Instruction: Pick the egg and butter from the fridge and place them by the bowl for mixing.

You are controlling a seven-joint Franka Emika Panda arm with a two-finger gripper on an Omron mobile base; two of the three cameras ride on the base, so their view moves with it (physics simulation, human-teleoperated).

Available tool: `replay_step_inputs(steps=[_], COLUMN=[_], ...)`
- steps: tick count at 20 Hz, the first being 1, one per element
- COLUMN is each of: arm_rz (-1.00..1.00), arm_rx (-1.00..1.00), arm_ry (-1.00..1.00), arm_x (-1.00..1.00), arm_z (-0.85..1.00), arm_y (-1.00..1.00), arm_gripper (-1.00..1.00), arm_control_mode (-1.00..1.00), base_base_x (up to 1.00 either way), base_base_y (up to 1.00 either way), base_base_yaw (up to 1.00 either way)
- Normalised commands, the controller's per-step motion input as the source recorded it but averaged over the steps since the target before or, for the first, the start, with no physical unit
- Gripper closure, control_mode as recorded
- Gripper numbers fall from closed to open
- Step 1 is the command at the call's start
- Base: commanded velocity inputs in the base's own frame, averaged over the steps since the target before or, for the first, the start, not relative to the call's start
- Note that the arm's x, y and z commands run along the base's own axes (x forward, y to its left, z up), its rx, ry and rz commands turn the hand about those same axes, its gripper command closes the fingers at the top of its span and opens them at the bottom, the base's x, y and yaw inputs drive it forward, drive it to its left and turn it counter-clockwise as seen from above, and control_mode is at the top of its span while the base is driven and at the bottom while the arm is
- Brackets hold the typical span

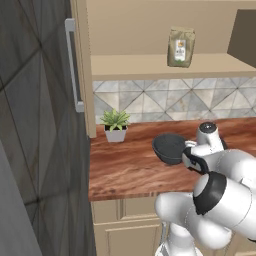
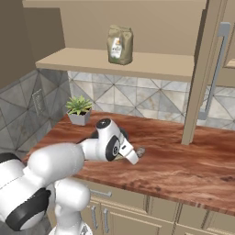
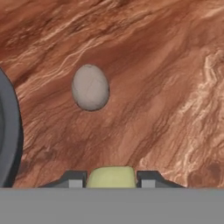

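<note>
Pinching the butter (image 3: 111, 176) between its tips, the end effector (image 3: 111, 179) hovers over the counter (image 3: 166, 87). Egg (image 3: 90, 87) lies just ahead, bowl (image 3: 8, 144) rim beside it. Butter's probably soft and greasy: grip the long flat sides lightly, set down gently.

The arm (image 1: 220, 195) is built of glossy white, rounded shell segments, fat and smooth like bent tubes. Wide black bands ring the joints between segments; one shows at the elbow (image 1: 209, 192) and another near the wrist (image 2: 113, 148). A round white cap with a dark grey disc tops the wrist joint (image 1: 207, 128). The gripper (image 3: 111, 178) has two small dark grey fingertips (image 3: 73, 178), squared and blocky, each with a lighter grey patch.
</note>
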Motion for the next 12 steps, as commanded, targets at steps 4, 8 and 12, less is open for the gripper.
replay_step_inputs(steps=[4, 8, 12], arm_rz=[0.0, 0.0, 0.0], arm_rx=[0.0, 0.0, 0.0], arm_ry=[-0.03, -0.04, 0.0], arm_x=[0.08, 0.08, 0.34], arm_z=[-0.12, -0.06, -0.1], arm_y=[-0.01, -0.06, -0.03], arm_gripper=[1.0, -1.0, -1.0], arm_control_mode=[-1.0, -1.0, -1.0], base_base_x=[0.0, 0.0, 0.0], base_base_y=[0.0, 0.0, 0.0], base_base_yaw=[0.0, 0.0, 0.0])
